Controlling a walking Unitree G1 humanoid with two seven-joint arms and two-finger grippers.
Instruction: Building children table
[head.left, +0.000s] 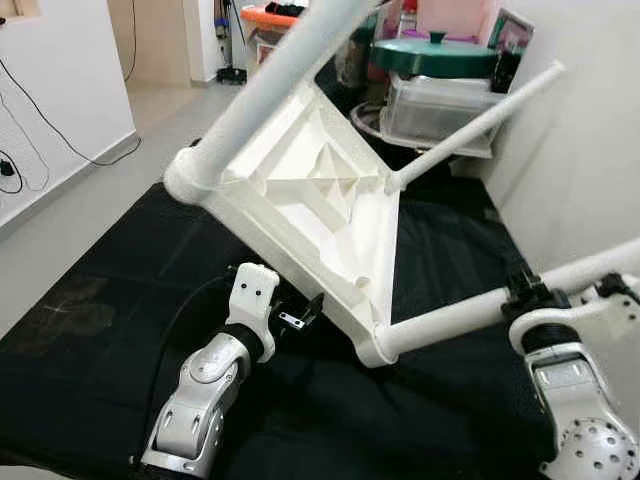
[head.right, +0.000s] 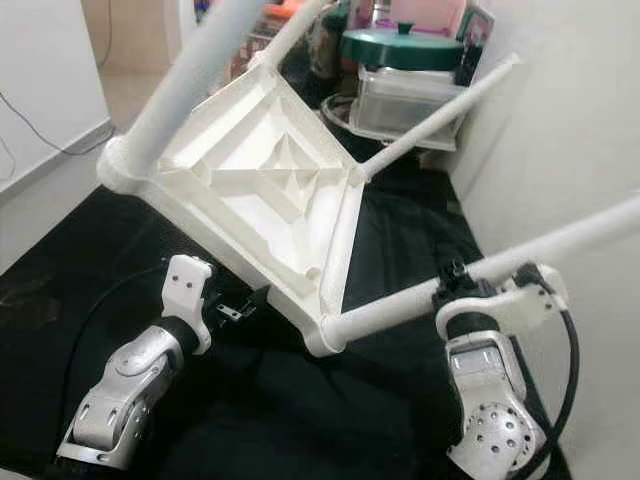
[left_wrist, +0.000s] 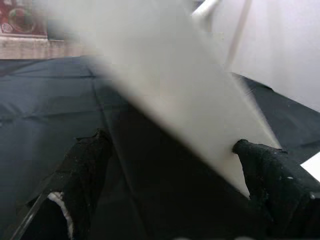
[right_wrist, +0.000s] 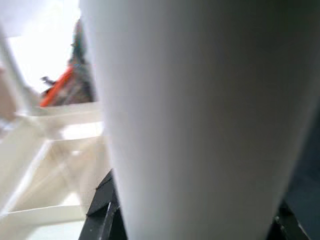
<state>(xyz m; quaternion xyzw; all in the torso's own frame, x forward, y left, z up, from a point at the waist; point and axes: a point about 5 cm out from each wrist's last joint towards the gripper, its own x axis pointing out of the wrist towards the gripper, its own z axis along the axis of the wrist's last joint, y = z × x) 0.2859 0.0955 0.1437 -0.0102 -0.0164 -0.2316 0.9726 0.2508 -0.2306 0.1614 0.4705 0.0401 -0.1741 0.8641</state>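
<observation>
A white plastic children's table hangs tilted above the black cloth, its ribbed underside facing me. Four white legs stick out of its corners. My right gripper is shut on the near leg at the right, and that leg looms large in the right wrist view. My left gripper sits under the tabletop's lower edge. Its black fingers stand wide apart, and the tabletop's slab passes between them and touches one fingertip.
A black cloth covers the worktop under the table. Behind it stands a clear plastic box with a green lid and other stacked goods. A white wall runs close on the right. Cables lie along the left wall.
</observation>
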